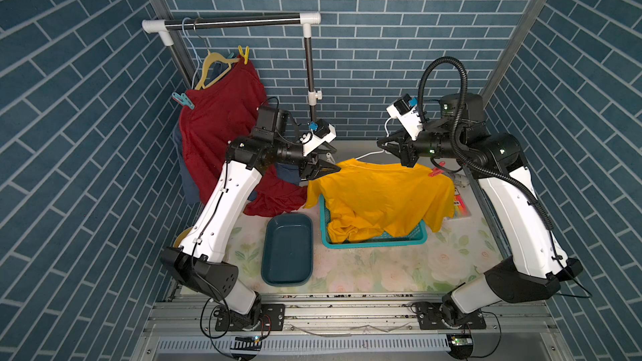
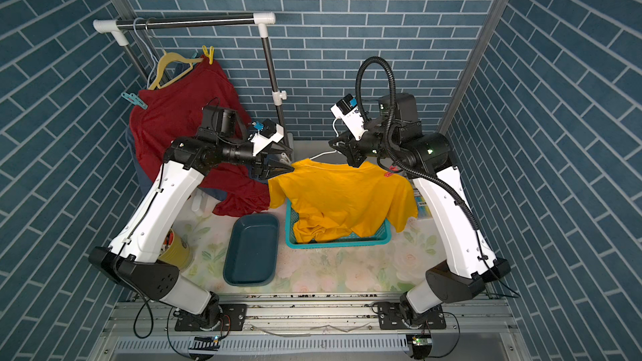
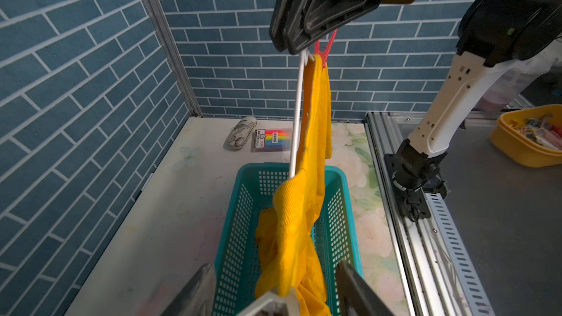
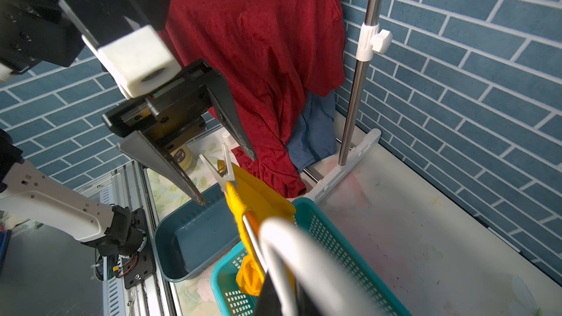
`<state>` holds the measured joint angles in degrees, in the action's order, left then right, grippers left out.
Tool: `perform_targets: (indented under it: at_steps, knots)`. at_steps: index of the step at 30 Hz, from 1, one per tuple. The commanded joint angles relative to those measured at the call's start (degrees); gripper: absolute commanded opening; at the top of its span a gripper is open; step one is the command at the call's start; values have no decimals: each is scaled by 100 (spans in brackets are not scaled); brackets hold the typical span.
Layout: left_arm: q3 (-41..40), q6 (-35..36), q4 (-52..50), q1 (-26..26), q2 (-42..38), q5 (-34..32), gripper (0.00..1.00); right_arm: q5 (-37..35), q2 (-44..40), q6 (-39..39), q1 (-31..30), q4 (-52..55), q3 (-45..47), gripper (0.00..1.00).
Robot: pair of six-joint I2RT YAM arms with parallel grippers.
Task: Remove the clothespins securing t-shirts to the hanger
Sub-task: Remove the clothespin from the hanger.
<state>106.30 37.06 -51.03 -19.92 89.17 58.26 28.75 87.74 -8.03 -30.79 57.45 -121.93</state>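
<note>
We are starting at our left gripper (image 4: 226,179). Its jaws are standing partly apart and gripping nothing, with one finger on each side of the white clothespin (image 4: 224,169); in the right wrist view neither finger is touching it. That pin is biting the near shoulder of the yellow t-shirt (image 1: 378,192) at the end of the white hanger (image 3: 296,110). Its long axis is rising off the cloth, and its two splayed legs are pointing back toward the left gripper. We are judging that the line between the fingers runs roughly along the spread of the legs, so a squeeze should be pressing them together. The dark blue tray (image 1: 286,251) is lying below this spot, and the shirt's hem is sagging into the teal basket (image 1: 375,241). Farther along, our right gripper (image 3: 289,44) is clamped tight on the hanger's wire, holding it up. Just beyond it, the red clothespin (image 3: 326,48) is pinching the far shoulder; it is nearer the right arm, which is busy. Farthest off, the dark red t-shirt (image 1: 219,119) is hanging on the rack (image 1: 236,21) with a yellow clothespin (image 1: 244,53) and a teal clothespin (image 1: 183,100) on its shoulders.
</note>
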Motion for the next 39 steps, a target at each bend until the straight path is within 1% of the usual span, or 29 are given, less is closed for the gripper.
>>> perform_targets:
  at_steps: [1,7,12,17,20,22,24,31,32,39]
  knots:
    - [-48,8,-197,66,-24,389,63,170,-165,-449,20,-72,82,0]
    - [-46,1,-344,106,-22,432,56,117,-214,-488,20,-68,204,0]
    - [-166,3,-434,162,-57,279,58,160,-274,-552,20,-76,228,0]
    - [-248,-6,-452,204,-104,295,58,196,-319,-589,20,-76,264,0]
    - [-225,-6,-502,217,-95,357,53,192,-328,-594,20,-69,282,0]
    - [-212,-6,-522,241,-101,409,46,186,-328,-594,20,-67,287,0]
    - [-212,-14,-522,244,-114,447,41,186,-319,-594,20,-59,291,0]
    - [-217,-41,-515,254,-145,506,38,293,-286,-596,20,-23,284,0]
    - [-221,-41,-513,252,-145,519,36,306,-276,-597,20,-23,279,0]
    - [-199,-7,-575,256,-162,546,13,68,-226,-602,20,42,266,0]
